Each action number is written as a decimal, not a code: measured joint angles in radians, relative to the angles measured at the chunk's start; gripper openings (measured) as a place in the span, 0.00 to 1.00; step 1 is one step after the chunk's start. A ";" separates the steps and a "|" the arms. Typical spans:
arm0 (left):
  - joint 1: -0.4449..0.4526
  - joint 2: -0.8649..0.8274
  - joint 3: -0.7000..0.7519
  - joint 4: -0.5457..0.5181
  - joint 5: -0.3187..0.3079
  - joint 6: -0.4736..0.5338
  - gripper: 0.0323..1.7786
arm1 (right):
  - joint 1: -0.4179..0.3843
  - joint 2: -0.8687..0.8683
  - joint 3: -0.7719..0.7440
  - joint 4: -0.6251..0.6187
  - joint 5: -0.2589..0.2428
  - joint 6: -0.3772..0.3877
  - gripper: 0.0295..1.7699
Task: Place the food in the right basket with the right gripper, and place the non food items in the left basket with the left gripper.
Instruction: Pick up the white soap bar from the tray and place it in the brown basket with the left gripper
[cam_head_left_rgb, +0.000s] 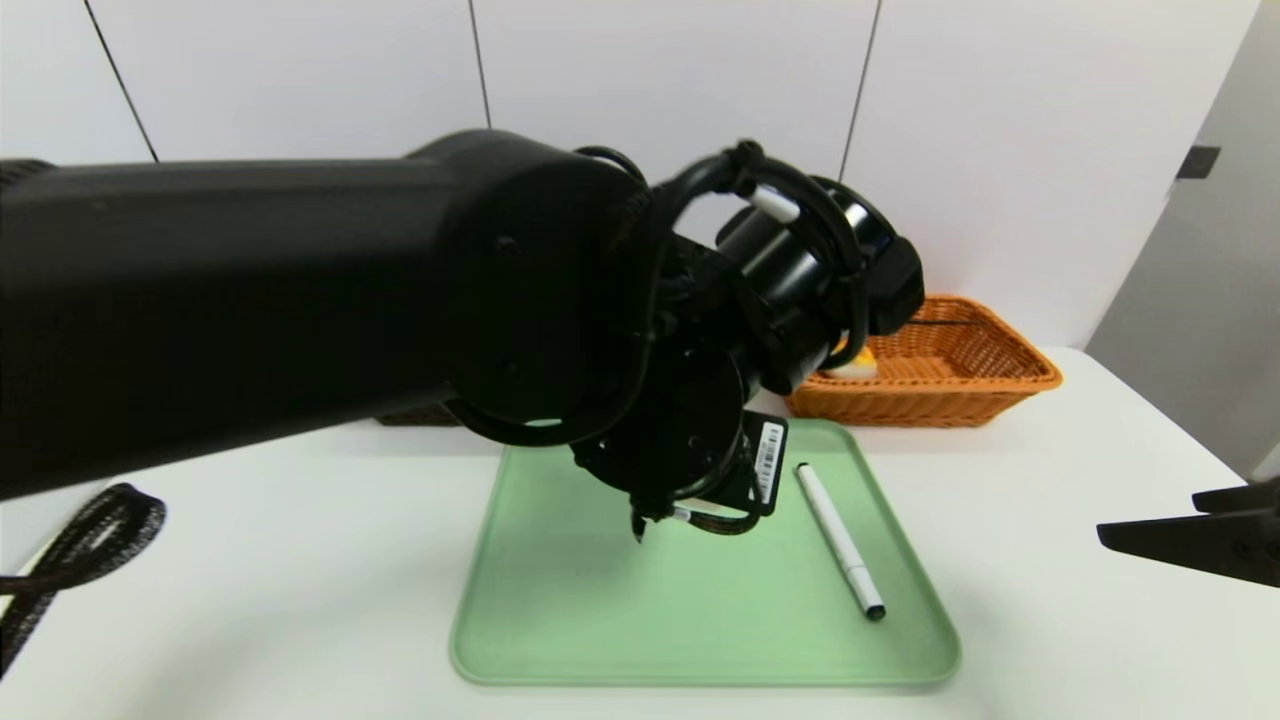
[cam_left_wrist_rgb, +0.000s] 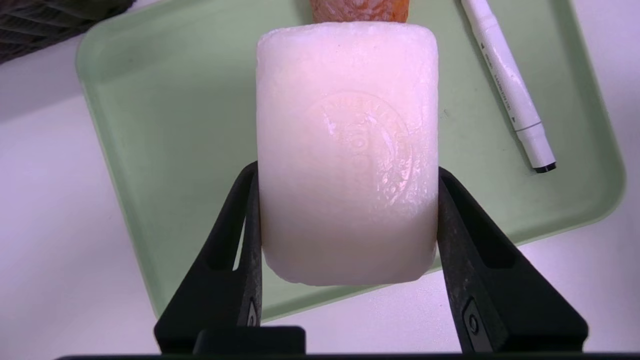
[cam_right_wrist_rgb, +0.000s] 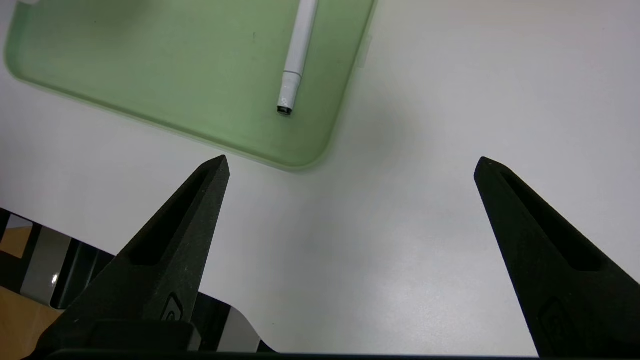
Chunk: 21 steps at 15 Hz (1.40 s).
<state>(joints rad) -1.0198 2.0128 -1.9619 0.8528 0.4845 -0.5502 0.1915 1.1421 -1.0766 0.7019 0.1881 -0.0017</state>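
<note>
smooth white soap bar (cam_left_wrist_rgb: 347, 150), embossed round seal

You see a pale mint-green tray (cam_head_left_rgb: 560, 600) on a plain white worktop (cam_head_left_rgb: 250, 600). On it lies a white marker pen (cam_head_left_rgb: 838, 540) with a black tip and small dark print along its barrel. The soap bar (cam_left_wrist_rgb: 347, 155) is milky white with a faint pinkish cast and a round embossed emblem on its face. The left tool (cam_left_wrist_rgb: 350, 235) is matte black, and so is the right tool (cam_right_wrist_rgb: 350, 165). The right basket (cam_head_left_rgb: 950, 375) is orange-tan woven wicker; inside it you can make out a whitish piece of food (cam_head_left_rgb: 855, 367) topped with yellow-orange. The left basket (cam_left_wrist_rgb: 45, 22) shows as dark brown, nearly black weave. The wall (cam_head_left_rgb: 650, 70) behind is white with thin dark seams.
</note>
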 joint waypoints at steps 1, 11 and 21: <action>0.016 -0.023 0.000 0.002 0.002 0.005 0.54 | 0.001 0.000 -0.001 -0.001 0.000 0.000 0.96; 0.391 -0.067 -0.006 -0.167 -0.063 0.203 0.54 | 0.011 -0.001 0.004 0.000 0.001 0.004 0.96; 0.578 0.135 -0.012 -0.457 -0.177 0.331 0.54 | 0.010 -0.001 0.023 0.001 -0.001 0.006 0.96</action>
<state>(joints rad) -0.4421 2.1481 -1.9738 0.3953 0.3072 -0.2191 0.2019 1.1411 -1.0540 0.7028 0.1870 0.0043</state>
